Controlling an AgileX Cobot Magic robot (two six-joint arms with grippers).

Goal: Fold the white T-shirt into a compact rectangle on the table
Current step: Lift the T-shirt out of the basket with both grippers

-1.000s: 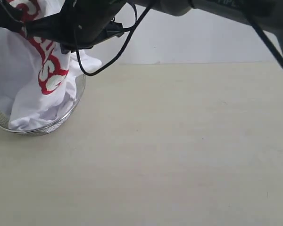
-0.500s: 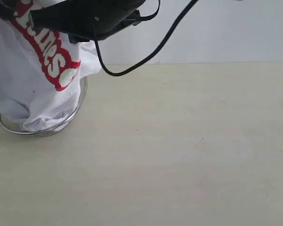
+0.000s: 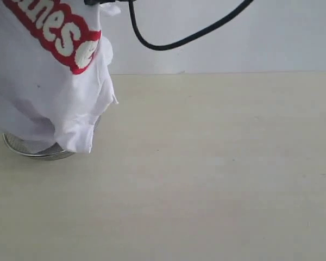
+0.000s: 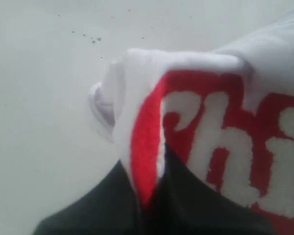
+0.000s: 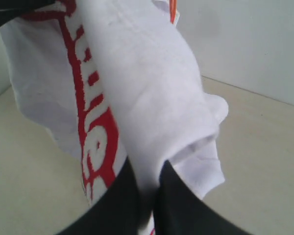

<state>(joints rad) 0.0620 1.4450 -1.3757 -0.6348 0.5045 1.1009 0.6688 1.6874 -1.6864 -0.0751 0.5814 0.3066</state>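
Observation:
The white T-shirt (image 3: pixel 38 92) hangs in the air at the exterior view's left, its red lettered band slanting across the top, its lower hem just over a round wire-mesh basket. Both grippers are above the exterior view's top edge and out of sight there. In the left wrist view my left gripper (image 4: pixel 149 196) is shut on a fold of the T-shirt (image 4: pixel 206 127) at the red band. In the right wrist view my right gripper (image 5: pixel 149 196) is shut on a white bunch of the T-shirt (image 5: pixel 147 98), an orange tag showing near its upper edge. The beige table (image 3: pixel 217 163) lies below.
The wire-mesh metal basket (image 3: pixel 27 148) stands on the table at the left, mostly hidden behind the hanging shirt. A black cable (image 3: pixel 190 37) loops down from the top in front of the pale back wall. Bare tabletop stretches to the right and front.
The shirt has been lifted upward and slightly right, out of the basket. The dark arm and gripper that showed at the top left have risen out of the exterior view.

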